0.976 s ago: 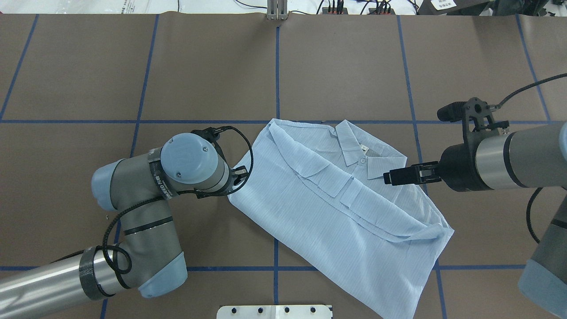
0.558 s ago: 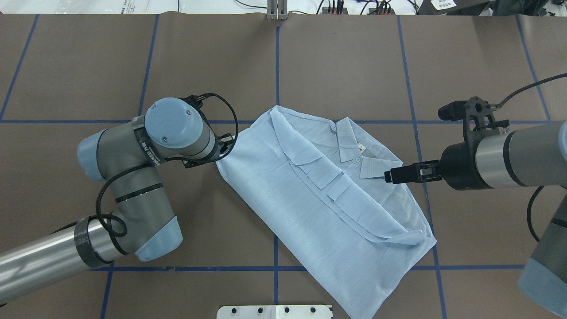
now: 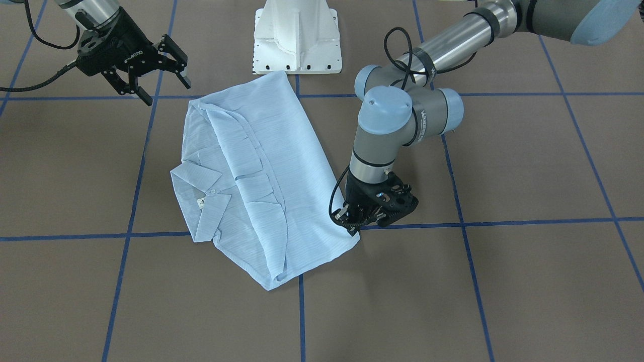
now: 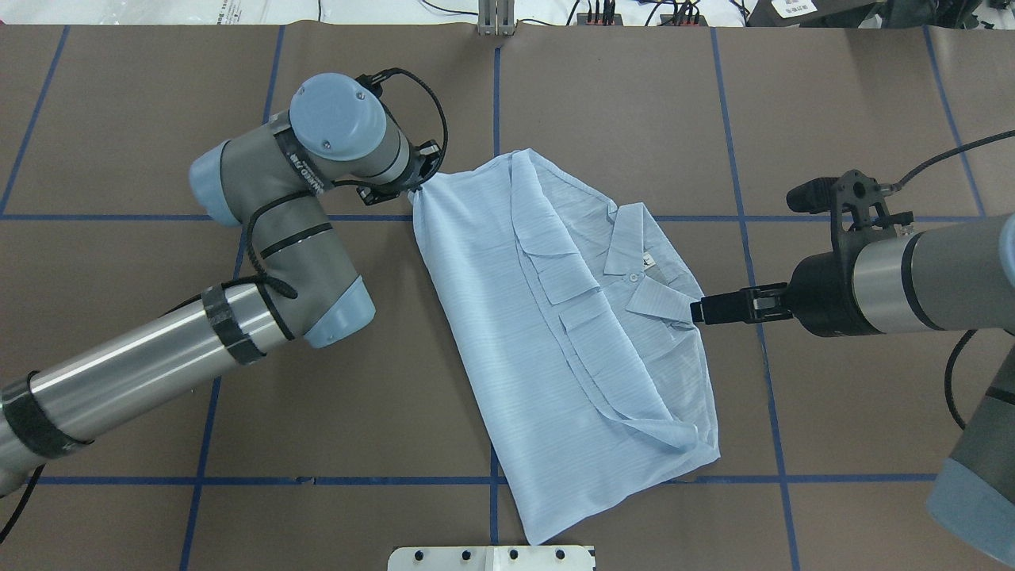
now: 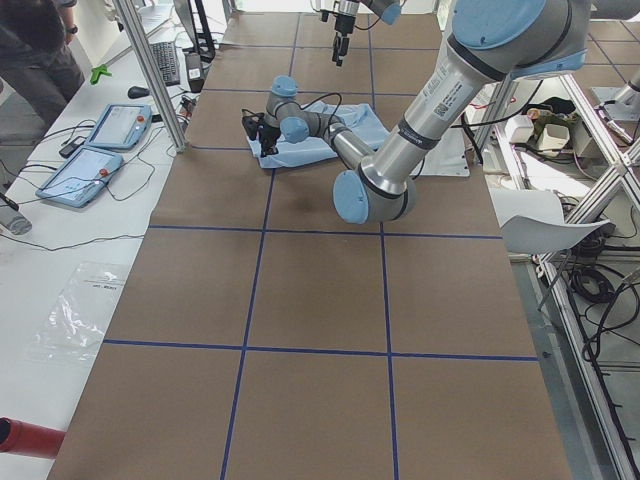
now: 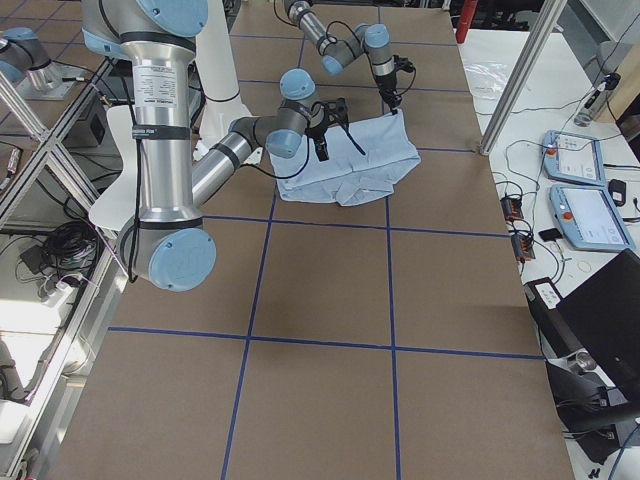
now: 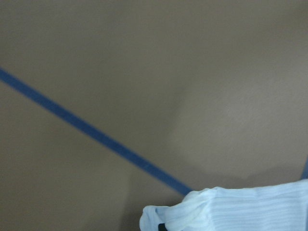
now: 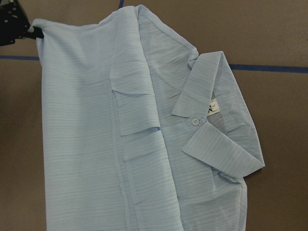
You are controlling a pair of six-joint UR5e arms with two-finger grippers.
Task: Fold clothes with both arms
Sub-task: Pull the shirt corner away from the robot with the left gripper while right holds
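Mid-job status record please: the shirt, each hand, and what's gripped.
shirt: pale-blue striped shirt lying on the brown table, body still full width across the shoulders, buttoned collar facing up
left hand: shut on a corner at the shirt's end away from the collar, low at the table
right hand: open, empty, raised off the table on the collar side
contact: only the left hand touches the cloth
fold state: partly done, full length not yet folded
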